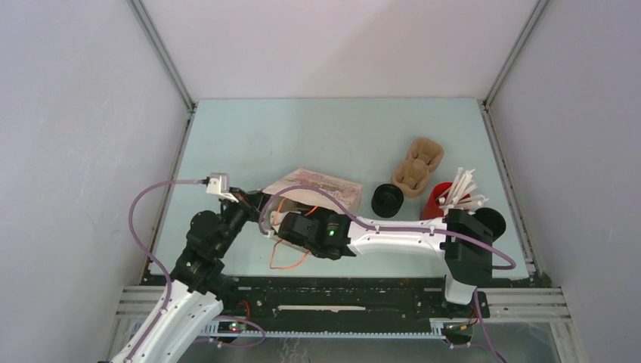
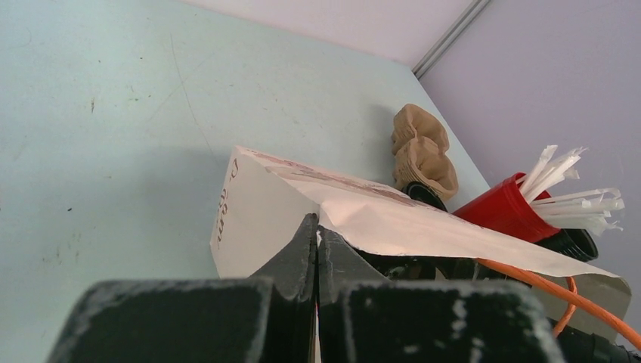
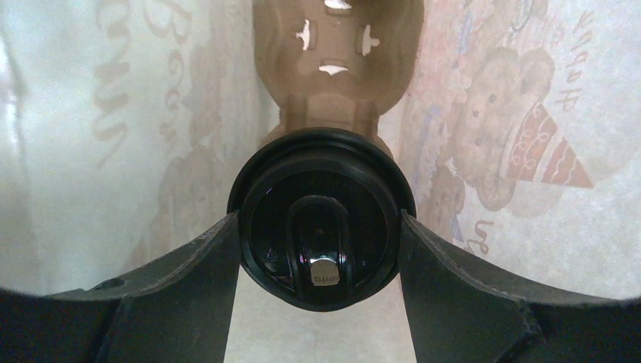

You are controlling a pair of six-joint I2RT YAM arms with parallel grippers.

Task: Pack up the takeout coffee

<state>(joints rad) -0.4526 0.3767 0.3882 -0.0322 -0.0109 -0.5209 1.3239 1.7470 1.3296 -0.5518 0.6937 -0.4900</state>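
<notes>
In the right wrist view my right gripper (image 3: 320, 227) is inside the paper bag, its fingers (image 3: 189, 272) pressed against both sides of a takeout coffee (image 3: 320, 215), an all-black lidded cup. A brown pulp carrier (image 3: 336, 76) lies just beyond the cup, inside the bag. From above, the white printed bag (image 1: 317, 185) lies on its side with my right arm reaching into its mouth. My left gripper (image 1: 253, 200) is shut on the bag's edge (image 2: 257, 219) and holds the mouth open. Two more black cups (image 1: 387, 201) (image 1: 490, 221) stand on the table.
A second brown carrier (image 1: 418, 166) lies at the back right. A red cup of white sticks (image 1: 446, 198) stands between the two outer black cups. The bag's orange handles (image 1: 291, 261) trail toward the table's near edge. White walls enclose the table.
</notes>
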